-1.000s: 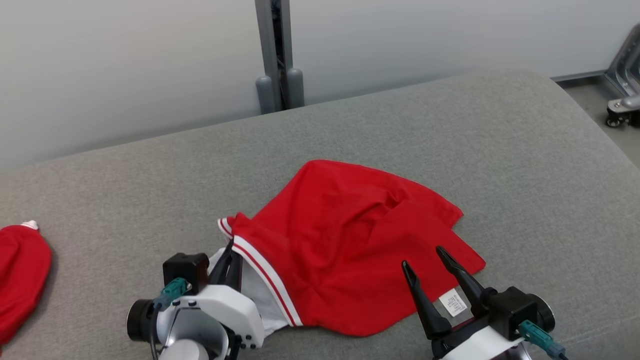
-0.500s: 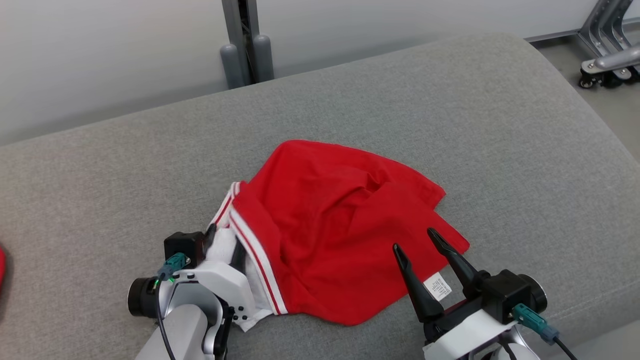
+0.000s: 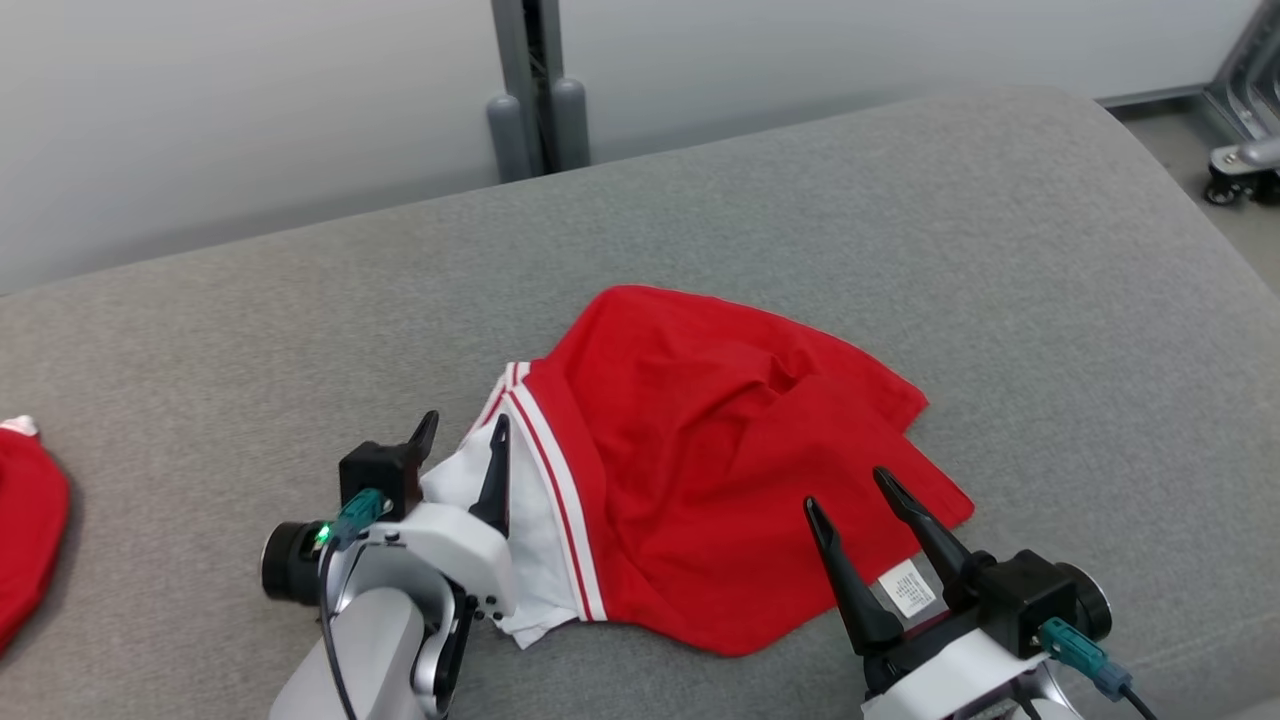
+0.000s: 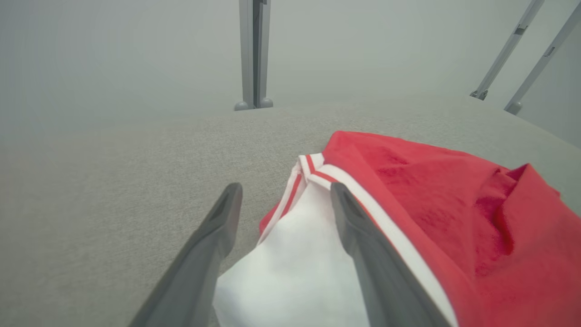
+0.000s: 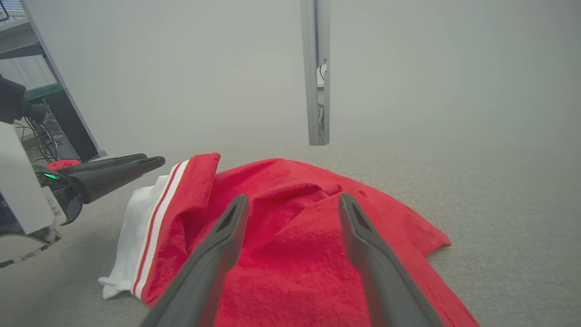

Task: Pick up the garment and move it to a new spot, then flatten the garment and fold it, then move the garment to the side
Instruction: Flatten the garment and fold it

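The garment (image 3: 720, 450) is red with a white panel and red-and-white striped trim, and it lies crumpled on the grey cushion (image 3: 300, 330). My left gripper (image 3: 465, 425) stands open over its white left edge, and in the left wrist view the white cloth (image 4: 295, 263) lies loose between the spread fingers of that gripper (image 4: 286, 186). My right gripper (image 3: 846, 490) is open above the garment's near right corner, by a white label (image 3: 908, 588). In the right wrist view the right gripper (image 5: 294, 199) points over the red cloth (image 5: 281, 181), with nothing pinched.
A second red cloth (image 3: 25, 540) lies at the cushion's left edge. A grey metal post (image 3: 530, 90) stands behind the cushion against the pale wall. A wheeled frame (image 3: 1240, 160) sits on the floor past the cushion's rounded right end.
My left gripper has gone from shut on the garment's white edge to open, and the edge now lies on the cushion. The head camera has shifted. The right gripper stays open.
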